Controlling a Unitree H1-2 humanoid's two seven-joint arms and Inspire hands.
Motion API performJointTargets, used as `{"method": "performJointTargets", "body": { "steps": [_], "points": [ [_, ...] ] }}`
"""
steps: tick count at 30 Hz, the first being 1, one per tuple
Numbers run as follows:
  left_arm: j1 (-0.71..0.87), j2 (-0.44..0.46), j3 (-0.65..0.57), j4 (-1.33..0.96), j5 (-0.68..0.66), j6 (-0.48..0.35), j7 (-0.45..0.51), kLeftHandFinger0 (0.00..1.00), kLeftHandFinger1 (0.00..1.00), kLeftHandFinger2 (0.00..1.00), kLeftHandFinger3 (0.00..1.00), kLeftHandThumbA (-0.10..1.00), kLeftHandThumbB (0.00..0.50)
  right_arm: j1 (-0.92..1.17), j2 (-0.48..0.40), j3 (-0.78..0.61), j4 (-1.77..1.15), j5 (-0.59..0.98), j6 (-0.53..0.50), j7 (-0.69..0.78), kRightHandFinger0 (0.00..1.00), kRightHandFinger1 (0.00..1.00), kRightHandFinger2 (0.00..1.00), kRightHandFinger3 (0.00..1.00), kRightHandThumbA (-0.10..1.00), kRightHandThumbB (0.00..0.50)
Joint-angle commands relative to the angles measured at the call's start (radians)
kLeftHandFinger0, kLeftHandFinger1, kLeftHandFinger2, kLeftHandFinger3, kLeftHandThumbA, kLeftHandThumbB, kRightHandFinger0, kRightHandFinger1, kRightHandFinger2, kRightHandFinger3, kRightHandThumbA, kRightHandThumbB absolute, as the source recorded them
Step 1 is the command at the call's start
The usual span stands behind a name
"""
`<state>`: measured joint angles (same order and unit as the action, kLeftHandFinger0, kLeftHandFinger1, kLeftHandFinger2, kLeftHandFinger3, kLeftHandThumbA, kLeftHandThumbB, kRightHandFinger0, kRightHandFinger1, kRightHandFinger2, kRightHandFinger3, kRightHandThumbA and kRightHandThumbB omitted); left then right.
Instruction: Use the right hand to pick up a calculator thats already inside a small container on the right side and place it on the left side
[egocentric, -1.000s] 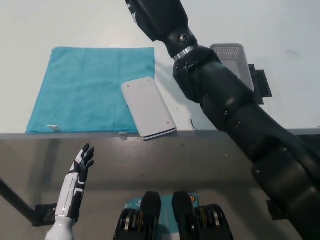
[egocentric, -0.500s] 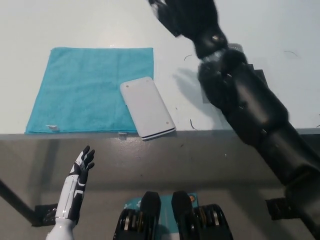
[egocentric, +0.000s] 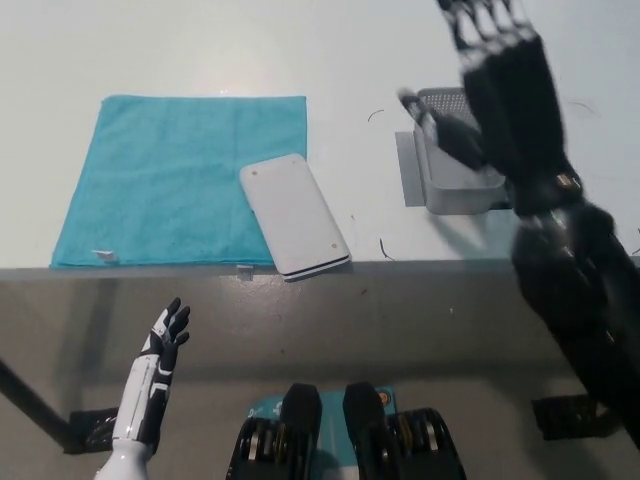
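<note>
Resting low at the lower left, short of the counter's (egocentric: 200, 50) front edge, the white left hand (egocentric: 160, 345) is sitting idle with fingers apart, holding nothing. Lying right of that, a blue towel (egocentric: 170, 180) is spreading flat over the counter's left part, and the calculator (egocentric: 295, 215) is lying white back up at the towel's right edge, partly on the cloth, long axis running from upper left to lower right, near end reaching the counter edge. So it is looking already out of the small container (egocentric: 452, 180), which is sitting well apart to the right. The black right hand (egocentric: 495, 60) is hovering over that container, fingers spread, gripping nothing. The calculator is lying to the left and nearer than this hand; the left hand is nearer and slightly above counter level.
</note>
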<state>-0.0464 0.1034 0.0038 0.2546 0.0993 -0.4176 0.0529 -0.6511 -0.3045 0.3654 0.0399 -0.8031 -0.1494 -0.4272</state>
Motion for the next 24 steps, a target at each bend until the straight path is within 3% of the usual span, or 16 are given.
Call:
{"method": "performJointTargets", "body": {
  "steps": [1, 3, 5, 9, 11, 12, 15, 20, 22, 24],
  "points": [
    [0.03, 0.009, -0.003, -0.04, 0.043, -0.052, 0.018, 1.0, 1.0, 1.0, 1.0, 1.0, 0.0, 0.314, -0.174, -0.227, -0.841, 0.356, 0.146, 0.175, 1.0, 1.0, 1.0, 1.0, 1.0, 0.234],
    [0.032, 0.006, -0.003, -0.035, 0.042, -0.052, 0.018, 1.0, 1.0, 1.0, 1.0, 1.0, 0.001, 0.379, -0.157, -0.219, -0.814, 0.37, 0.042, 0.092, 1.0, 1.0, 1.0, 1.0, 0.99, 0.212],
    [0.035, 0.006, -0.005, -0.033, 0.036, -0.052, 0.016, 1.0, 1.0, 1.0, 1.0, 1.0, 0.0, 0.439, -0.149, -0.211, -0.828, 0.389, 0.037, 0.082, 1.0, 1.0, 1.0, 1.0, 1.0, 0.228],
    [0.042, 0.005, -0.008, -0.029, 0.028, -0.052, 0.013, 1.0, 1.0, 1.0, 1.0, 1.0, 0.004, 0.579, -0.132, -0.2, -0.77, 0.355, -0.103, -0.001, 1.0, 1.0, 1.0, 1.0, 1.0, 0.124],
    [0.047, 0.004, -0.011, -0.028, 0.033, -0.052, 0.015, 1.0, 1.0, 1.0, 1.0, 1.0, 0.007, 0.655, -0.094, -0.19, -0.709, 0.333, -0.17, -0.05, 1.0, 1.0, 1.0, 1.0, 1.0, 0.103],
    [0.047, 0.003, -0.01, -0.029, 0.032, -0.052, 0.014, 1.0, 1.0, 1.0, 1.0, 1.0, 0.01, 0.679, -0.078, -0.187, -0.699, 0.327, -0.173, -0.051, 1.0, 1.0, 1.0, 1.0, 1.0, 0.104],
    [0.048, 0.006, -0.011, -0.029, 0.03, -0.052, 0.012, 1.0, 1.0, 1.0, 1.0, 1.0, 0.01, 0.742, -0.02, -0.184, -0.65, 0.237, -0.213, -0.078, 1.0, 1.0, 1.0, 1.0, 1.0, 0.018],
    [0.036, 0.008, -0.011, -0.026, 0.031, -0.052, 0.014, 1.0, 1.0, 1.0, 1.0, 1.0, 0.005, 0.773, 0.014, -0.172, -0.493, 0.221, -0.299, -0.059, 1.0, 1.0, 1.0, 1.0, 1.0, 0.054],
    [0.04, 0.004, -0.013, -0.031, 0.041, -0.052, 0.019, 1.0, 1.0, 1.0, 1.0, 1.0, 0.0, 0.778, 0.025, -0.168, -0.414, 0.235, -0.314, -0.05, 1.0, 1.0, 1.0, 1.0, 1.0, 0.022],
    [0.05, 0.003, -0.012, -0.036, 0.039, -0.052, 0.015, 1.0, 1.0, 1.0, 1.0, 1.0, 0.0, 0.769, 0.033, -0.153, -0.319, 0.282, -0.321, -0.048, 1.0, 1.0, 1.0, 1.0, 1.0, 0.035]
  ]
}}
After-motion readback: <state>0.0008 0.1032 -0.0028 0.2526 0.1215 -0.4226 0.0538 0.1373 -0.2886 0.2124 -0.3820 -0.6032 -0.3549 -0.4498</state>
